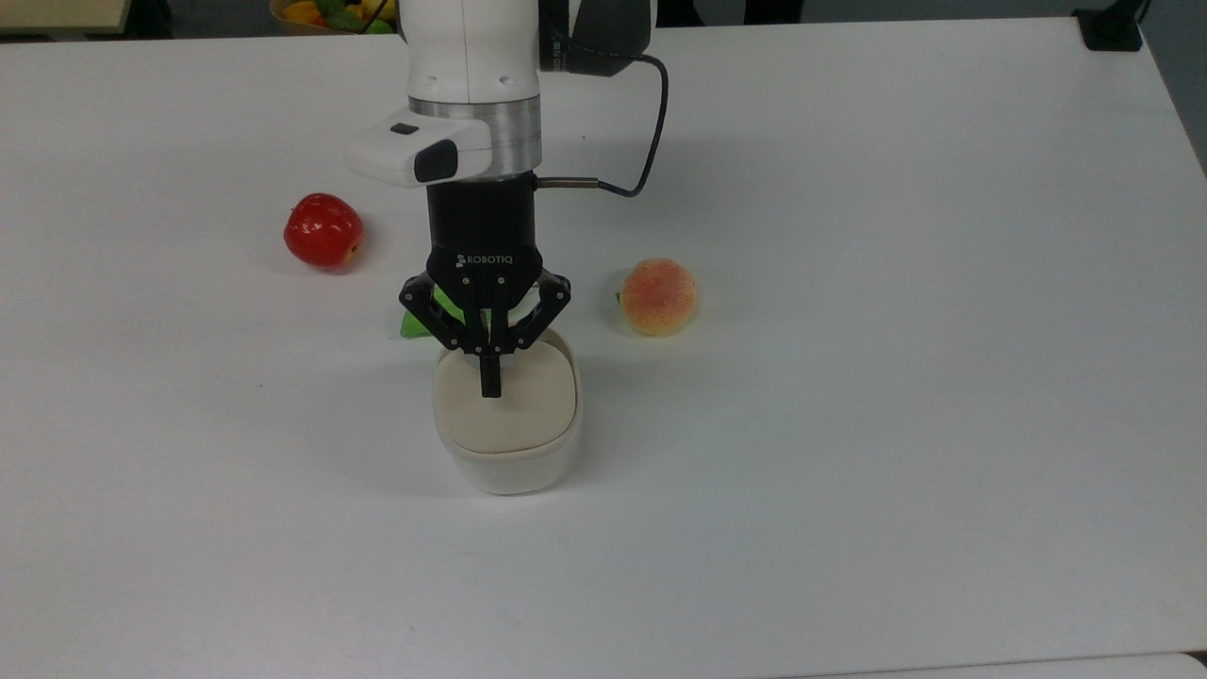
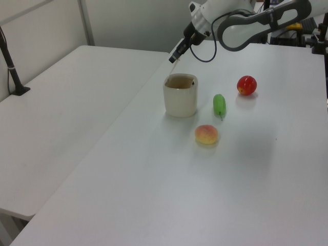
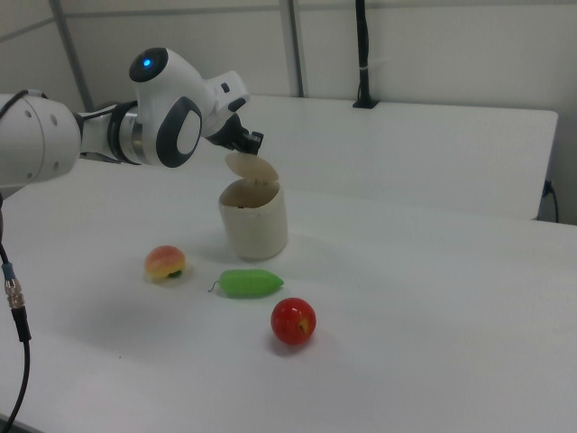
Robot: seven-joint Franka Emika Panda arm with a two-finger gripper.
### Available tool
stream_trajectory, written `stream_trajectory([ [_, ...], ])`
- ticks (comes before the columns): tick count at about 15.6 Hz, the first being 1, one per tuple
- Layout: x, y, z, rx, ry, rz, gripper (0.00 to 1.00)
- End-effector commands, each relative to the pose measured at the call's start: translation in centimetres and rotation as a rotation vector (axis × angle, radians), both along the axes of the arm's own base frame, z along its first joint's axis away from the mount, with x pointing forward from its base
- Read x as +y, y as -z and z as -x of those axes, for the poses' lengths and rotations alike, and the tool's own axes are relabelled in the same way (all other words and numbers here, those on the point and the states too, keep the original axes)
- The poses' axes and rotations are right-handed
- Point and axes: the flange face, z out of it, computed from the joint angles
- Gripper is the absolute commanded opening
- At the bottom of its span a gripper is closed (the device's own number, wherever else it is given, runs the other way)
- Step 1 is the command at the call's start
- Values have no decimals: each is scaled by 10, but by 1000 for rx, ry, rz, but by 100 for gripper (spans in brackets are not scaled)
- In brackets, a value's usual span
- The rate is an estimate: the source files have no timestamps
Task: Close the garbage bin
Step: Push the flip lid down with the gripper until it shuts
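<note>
Pressing down on the beige hinged lid (image 3: 251, 166) with its two black fingers drawn together into a single tip, the black end effector (image 1: 490, 385) has the lid tilted partway over the small cream-white plastic garbage bin (image 1: 507, 443). That bin stands mid-table on the white table (image 1: 896, 377), just in front of a green fruit (image 3: 250, 283) in the top view. Judging by the right view, the lid is not yet seated on the rim, so the final push down remains.

A robotics lab is suggested: bare white table (image 1: 849, 377), plain partition walls (image 3: 433, 45), toy fruit laid out, a clamped pole (image 3: 362, 54) fixed at the edge.
</note>
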Motion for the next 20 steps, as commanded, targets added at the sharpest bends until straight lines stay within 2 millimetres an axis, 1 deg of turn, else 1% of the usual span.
stream_trajectory([
  [1,-3,8,8,118,-3,38,0],
  [7,-4,30,17,292,-4,72,0],
  [9,-5,35,19,328,-4,84,0],
  [13,-5,40,21,349,-19,93,0],
  [16,-5,48,20,363,-21,96,0],
  [18,-5,54,19,372,-22,95,0],
  [19,-5,63,19,386,-25,99,0],
  [20,-5,67,19,391,-23,97,0],
])
